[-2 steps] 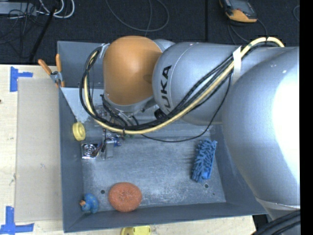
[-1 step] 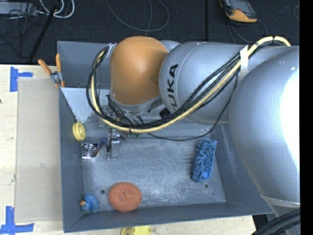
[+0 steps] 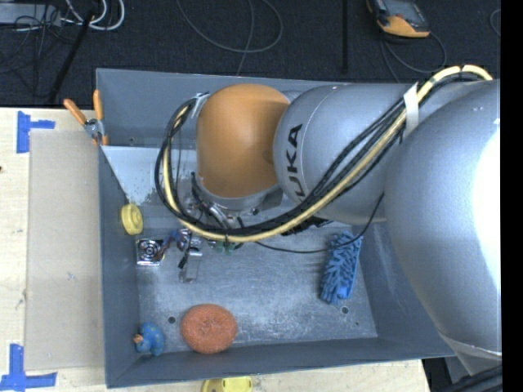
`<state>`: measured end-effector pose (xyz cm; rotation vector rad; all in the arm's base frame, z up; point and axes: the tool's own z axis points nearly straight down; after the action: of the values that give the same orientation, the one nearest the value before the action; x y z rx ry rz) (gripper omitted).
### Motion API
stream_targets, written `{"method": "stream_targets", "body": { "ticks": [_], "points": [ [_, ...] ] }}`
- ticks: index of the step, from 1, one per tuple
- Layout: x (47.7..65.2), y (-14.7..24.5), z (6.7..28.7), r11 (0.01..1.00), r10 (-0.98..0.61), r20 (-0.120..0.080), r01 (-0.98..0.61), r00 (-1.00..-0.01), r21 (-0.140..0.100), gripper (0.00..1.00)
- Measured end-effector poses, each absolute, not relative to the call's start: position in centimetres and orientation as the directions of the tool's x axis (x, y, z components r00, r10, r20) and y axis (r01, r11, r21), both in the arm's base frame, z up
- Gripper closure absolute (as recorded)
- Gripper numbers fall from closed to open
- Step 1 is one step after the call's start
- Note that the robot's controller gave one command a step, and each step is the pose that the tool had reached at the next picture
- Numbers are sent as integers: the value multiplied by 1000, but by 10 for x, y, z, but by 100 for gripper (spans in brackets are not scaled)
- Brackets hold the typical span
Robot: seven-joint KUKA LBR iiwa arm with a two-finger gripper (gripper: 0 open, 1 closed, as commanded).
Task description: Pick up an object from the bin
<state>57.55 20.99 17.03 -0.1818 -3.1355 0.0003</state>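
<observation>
My gripper (image 3: 189,258) hangs below the orange dome, low over the left half of the bin floor. Just to its left lies a small square silver and black thing (image 3: 148,251), close to the gripper but apart from it. A yellow round cap-like thing (image 3: 131,219) rests higher up against the left wall. An orange-red round pad (image 3: 209,328) lies on the floor below the gripper, near the front wall.
A small blue and yellow toy (image 3: 149,341) sits in the front left corner. A blue bristly brush (image 3: 341,268) lies at the right side of the floor. The arm with its dome and cables covers the back of the bin.
</observation>
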Motion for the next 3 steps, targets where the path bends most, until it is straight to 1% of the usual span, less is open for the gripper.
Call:
{"method": "stream_targets", "body": {
  "ticks": [1, 2, 3],
  "points": [
    [559, 211, 156, 990, -141, 1, -141, -990, 0, 0],
    [559, 211, 154, 977, -211, 3, -211, -977, 1, 0],
    [546, 207, 139, 978, -210, -2, -210, -978, 0, 0]
  ]
}}
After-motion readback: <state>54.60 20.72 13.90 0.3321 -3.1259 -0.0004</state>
